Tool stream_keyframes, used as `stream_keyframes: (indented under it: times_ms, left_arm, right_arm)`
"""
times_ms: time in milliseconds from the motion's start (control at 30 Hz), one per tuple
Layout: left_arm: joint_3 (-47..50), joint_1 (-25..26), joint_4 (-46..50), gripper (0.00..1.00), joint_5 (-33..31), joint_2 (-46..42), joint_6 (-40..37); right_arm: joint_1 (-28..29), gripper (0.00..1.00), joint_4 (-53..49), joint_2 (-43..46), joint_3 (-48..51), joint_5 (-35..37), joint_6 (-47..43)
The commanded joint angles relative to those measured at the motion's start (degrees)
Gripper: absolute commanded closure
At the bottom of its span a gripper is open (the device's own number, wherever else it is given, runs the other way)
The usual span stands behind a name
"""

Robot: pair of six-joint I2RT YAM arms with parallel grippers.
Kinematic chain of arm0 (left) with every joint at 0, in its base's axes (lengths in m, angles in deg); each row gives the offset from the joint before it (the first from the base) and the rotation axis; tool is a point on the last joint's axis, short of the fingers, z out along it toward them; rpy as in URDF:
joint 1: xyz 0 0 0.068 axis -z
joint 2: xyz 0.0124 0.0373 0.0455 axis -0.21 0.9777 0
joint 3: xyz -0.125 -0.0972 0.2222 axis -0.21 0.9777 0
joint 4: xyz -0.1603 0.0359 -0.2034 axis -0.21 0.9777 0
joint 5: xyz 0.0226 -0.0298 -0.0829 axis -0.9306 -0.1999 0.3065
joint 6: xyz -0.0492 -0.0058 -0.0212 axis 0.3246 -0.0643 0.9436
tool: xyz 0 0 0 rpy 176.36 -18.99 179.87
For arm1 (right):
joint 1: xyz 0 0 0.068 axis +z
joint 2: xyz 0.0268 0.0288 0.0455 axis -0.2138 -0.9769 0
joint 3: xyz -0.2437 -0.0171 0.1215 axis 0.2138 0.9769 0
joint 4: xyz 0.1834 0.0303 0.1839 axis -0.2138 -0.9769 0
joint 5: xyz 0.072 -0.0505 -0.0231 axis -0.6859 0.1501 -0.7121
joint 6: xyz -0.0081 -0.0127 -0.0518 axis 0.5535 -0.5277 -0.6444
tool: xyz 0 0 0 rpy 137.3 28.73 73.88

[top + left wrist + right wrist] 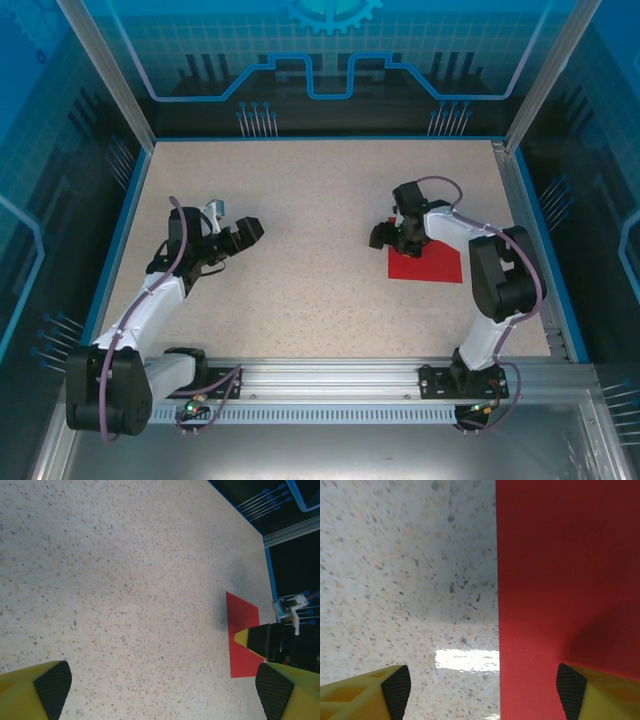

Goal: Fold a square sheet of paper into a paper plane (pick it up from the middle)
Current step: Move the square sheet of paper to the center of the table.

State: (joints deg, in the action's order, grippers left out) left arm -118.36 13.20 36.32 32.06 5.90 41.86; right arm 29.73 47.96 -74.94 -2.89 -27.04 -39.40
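Paper: square sheet of paper (432, 266), red, flat on surface (320, 190), right half.
R tool (480, 685): jaws apart, low, straddling sheet edge; one finger over paper, other over bare surface.
L tool (238, 233): jaws wide apart, well apart from sheet.

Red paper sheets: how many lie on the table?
1. The red sheet lies on the right side of the table, its left edge under the right gripper. No other seen.
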Motion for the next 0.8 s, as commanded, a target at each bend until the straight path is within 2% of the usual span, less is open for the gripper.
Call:
stream_keyframes:
  times_ms: [0, 133, 300, 500, 633, 767]
  left_arm:
    - [-0.3, 0.6, 0.9, 0.01, 2.1, 0.2, 0.8]
    - [0.7, 0.7, 0.0, 0.01, 2.4, 0.0, 1.6]
    - [0.5, 0.7, 0.8, 0.01, 2.6, -0.6, 1.2]
    - [0.7, 0.8, 2.1, 0.01, 2.9, -2.1, 0.5]
    - [1.1, 0.9, 2.8, 0.01, 2.9, -2.7, 0.7]
    - [1.5, 0.9, 1.9, 0.01, 3.3, -3.2, 1.8]
  right_arm:
    - [2.8, 0.20, -2.2, -2.8, -2.0, -0.4, 1.1]
    - [6.1, 0.21, -1.5, -5.2, -2.1, -1.1, 2.7]
    - [13.9, 0.20, 2.6, -7.8, -1.9, -3.6, 7.4]
    - [23.8, 0.21, 0.2, -11.3, -7.7, -0.3, 7.3]
    - [25.3, 0.22, -4.5, -8.3, -11.0, 4.7, 5.2]
    - [22.8, 0.19, -6.1, -2.7, -11.0, 11.1, 5.3]
